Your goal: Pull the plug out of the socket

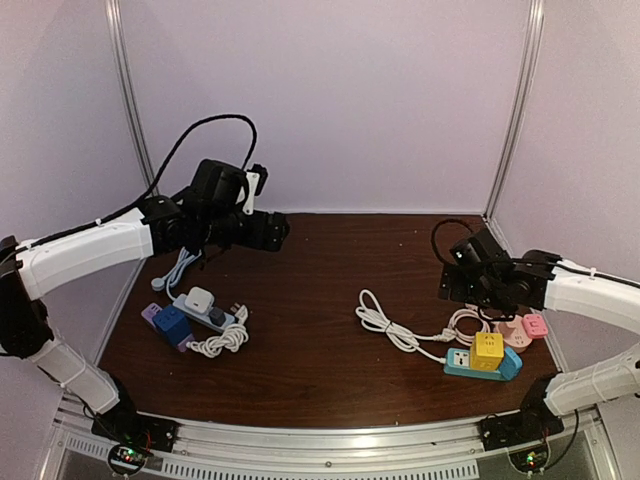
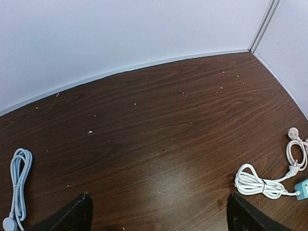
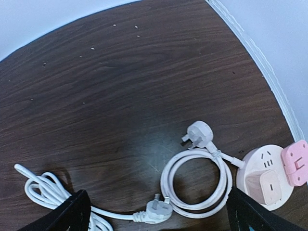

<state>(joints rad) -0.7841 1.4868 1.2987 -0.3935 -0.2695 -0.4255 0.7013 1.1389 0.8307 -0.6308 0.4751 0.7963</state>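
Note:
A grey power strip (image 1: 205,313) lies at the left with a white plug (image 1: 200,298) on it, and a blue cube adapter (image 1: 172,325) on a purple strip beside it. At the right a teal socket strip (image 1: 510,366) carries a yellow cube plug (image 1: 487,350). A round pale pink socket (image 3: 267,178) carries a pink plug (image 3: 294,162). My left gripper (image 1: 275,230) is open and empty, high over the back left. My right gripper (image 1: 452,283) is open and empty, above a white cable coil (image 3: 197,183) left of the pink socket.
A loose white plug (image 3: 199,132) and a second one (image 3: 156,210) lie on the brown table (image 1: 320,300). A bundled white cable (image 1: 385,325) lies mid-right. A pale blue cable (image 2: 19,187) lies at the left. Walls close the back and sides.

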